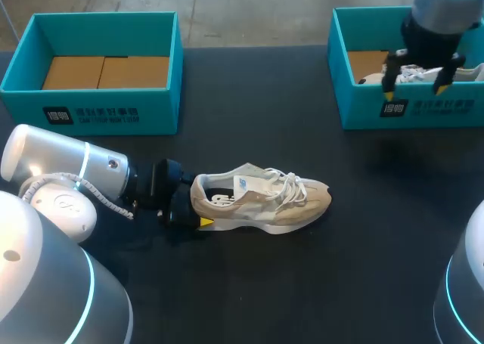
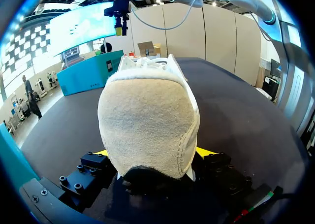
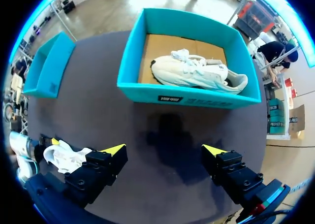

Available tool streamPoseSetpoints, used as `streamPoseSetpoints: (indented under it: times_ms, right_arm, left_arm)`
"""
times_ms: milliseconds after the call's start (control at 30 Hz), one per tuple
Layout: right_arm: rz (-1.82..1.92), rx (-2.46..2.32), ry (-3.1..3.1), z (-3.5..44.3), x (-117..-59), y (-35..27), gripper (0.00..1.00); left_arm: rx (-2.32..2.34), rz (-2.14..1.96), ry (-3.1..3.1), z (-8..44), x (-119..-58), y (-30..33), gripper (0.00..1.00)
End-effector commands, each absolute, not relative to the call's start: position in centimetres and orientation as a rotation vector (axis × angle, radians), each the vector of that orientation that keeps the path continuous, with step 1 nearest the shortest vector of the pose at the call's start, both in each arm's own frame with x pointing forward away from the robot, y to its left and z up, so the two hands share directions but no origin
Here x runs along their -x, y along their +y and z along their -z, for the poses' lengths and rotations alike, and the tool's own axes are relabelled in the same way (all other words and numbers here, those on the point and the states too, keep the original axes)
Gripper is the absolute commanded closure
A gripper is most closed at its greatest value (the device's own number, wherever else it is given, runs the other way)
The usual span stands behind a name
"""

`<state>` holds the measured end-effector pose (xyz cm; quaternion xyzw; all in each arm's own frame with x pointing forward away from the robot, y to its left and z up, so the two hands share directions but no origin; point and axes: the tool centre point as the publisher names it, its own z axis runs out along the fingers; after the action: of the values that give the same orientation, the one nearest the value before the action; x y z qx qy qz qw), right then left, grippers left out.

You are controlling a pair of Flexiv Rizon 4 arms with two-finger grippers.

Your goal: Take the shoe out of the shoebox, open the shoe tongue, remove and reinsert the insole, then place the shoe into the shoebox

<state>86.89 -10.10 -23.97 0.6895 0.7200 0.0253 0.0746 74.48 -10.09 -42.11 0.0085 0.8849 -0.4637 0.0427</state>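
At its heel, left tool (image 2: 153, 152) clamps shoe (image 1: 265, 200).

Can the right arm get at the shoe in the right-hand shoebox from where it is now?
Probably yes: the right arm hangs by the front of the open-topped shoebox, jaws open, and the shoe lies uncovered inside.

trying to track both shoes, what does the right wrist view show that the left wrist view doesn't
Only the right wrist view: the second shoe lying inside the shoebox, and the right gripper open, holding nothing. Only the left wrist view: the heel of the loose shoe up close, clamped in the left gripper. Both: the loose shoe and the shoebox's outside.
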Motion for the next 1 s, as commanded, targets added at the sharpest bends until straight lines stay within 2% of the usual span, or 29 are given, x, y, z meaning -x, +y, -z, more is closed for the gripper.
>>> streamPoseSetpoints:
  times_ms: [33, 1000]
  right_arm:
    - [-0.048, -2.088, 2.124, 24.7, -86.5, -6.8, 0.0]
    - [-0.078, -2.11, 2.204, 28.0, -79.5, 10.9, 0.0]
  left_arm:
    - [-0.026, 1.412, 2.709, 42.2, -74.3, -9.9, 1.0]
    - [-0.026, 1.412, 2.709, 42.2, -74.3, -9.9, 1.0]
